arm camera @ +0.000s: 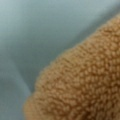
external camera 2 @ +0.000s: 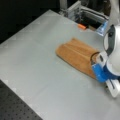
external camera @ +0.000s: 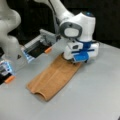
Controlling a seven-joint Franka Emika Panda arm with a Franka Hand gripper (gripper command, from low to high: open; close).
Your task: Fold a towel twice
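Jaws hidden, state not discernible: one gripper (external camera: 79, 60) is lowered by the bent arm onto the far end of one towel (external camera: 52, 77), laid folded lengthwise on the table (external camera: 100, 95).

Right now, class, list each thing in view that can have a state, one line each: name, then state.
towel: folded into a long strip, flat on the table, one end rolled over.
claw: low at the towel's end, pressed close to the cloth; fingers hidden.
table: bearing the towel.
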